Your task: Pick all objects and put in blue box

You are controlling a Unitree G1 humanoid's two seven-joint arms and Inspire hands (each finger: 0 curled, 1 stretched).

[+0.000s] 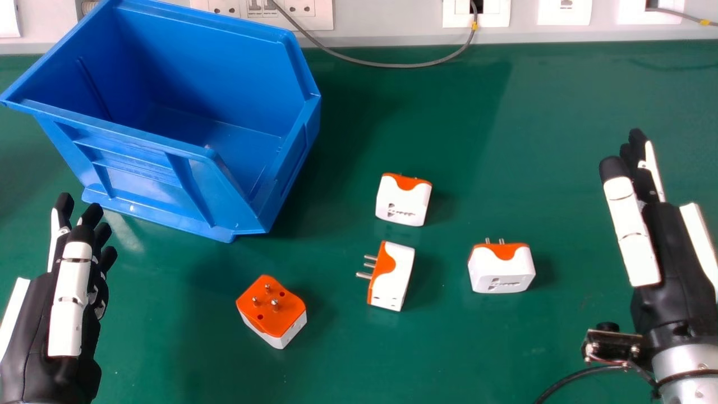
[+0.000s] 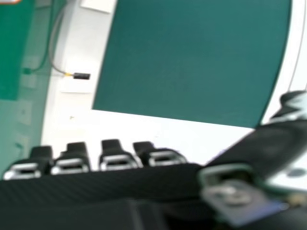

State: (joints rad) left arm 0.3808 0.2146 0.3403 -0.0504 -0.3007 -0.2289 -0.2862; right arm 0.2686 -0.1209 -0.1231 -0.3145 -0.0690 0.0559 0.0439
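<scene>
To the right of the left hand [image 1: 70,297], the nearest adapter [image 1: 283,314] sits with its orange face and prongs upward. Farther right, the sideways adapter [image 1: 391,276] points its prongs toward the left hand, its long axis running roughly away from the robot. Just beyond it, the far adapter [image 1: 403,201] has its orange end facing away from the robot. Nearest the right hand [image 1: 673,258], and left of it, the remaining adapter [image 1: 502,269] points its prongs away from the robot, its long axis lying crosswise. The blue box [image 1: 140,174] stands ahead and to the right of the left hand, open at the top; its long axis runs crosswise at a slant, its cut-down end facing the right hand's side.

Both hands point forward, away from the robot, and grip nothing. The left hand is relaxed, its fingers extended with a slight bend and spread a little. The right hand is open, fingers outstretched, with small gaps between their tips in its own view.

The green table [image 1: 561,140] lies under the box and adapters. Beyond both hands, a pale wall [image 1: 392,28] bears sockets [image 1: 303,8], and a grey cable [image 1: 392,65] loops down from it.
</scene>
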